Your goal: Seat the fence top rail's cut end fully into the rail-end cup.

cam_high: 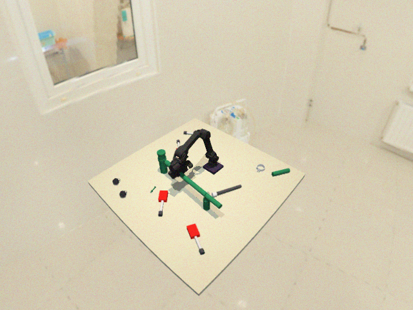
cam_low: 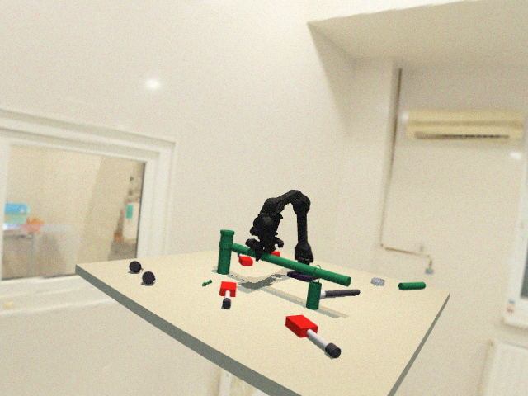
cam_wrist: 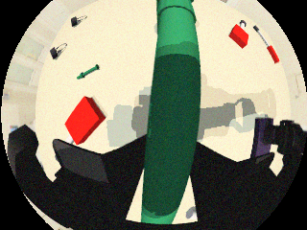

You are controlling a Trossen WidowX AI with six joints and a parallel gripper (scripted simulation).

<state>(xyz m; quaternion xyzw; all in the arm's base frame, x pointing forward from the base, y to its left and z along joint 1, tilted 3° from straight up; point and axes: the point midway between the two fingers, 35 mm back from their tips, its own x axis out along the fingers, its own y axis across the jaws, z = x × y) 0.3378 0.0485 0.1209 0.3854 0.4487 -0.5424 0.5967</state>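
Note:
The long green rail (cam_high: pixel 200 189) (cam_low: pixel 296 265) (cam_wrist: pixel 174 120) slopes from the big post (cam_high: pixel 162 165) (cam_low: pixel 223 261) to above the short post (cam_high: pixel 206 203) (cam_low: pixel 313 295). It passes through the thin loop cap (cam_low: pixel 316 268) there, and its free end extends beyond. The brace band (cam_low: pixel 225 244) sits high on the big post, just under the cap. The rail's far end meets the rail-end cup (cam_low: pixel 235 247) beside the band; how deep it sits is unclear. My gripper (cam_high: pixel 180 173) (cam_low: pixel 263 254) (cam_wrist: pixel 168 141) is shut on the rail, nearer the big post. The arm partly hides that stretch.
Red blocks with handles (cam_high: pixel 162 196) (cam_high: pixel 193 230) (cam_low: pixel 300 326) lie in front. Two black clips (cam_high: pixel 115 181) (cam_high: pixel 122 194) and a small green bolt (cam_high: pixel 153 189) lie left. A dark rod (cam_high: pixel 230 190), grey ring (cam_high: pixel 260 165) and short green tube (cam_high: pixel 280 172) lie right.

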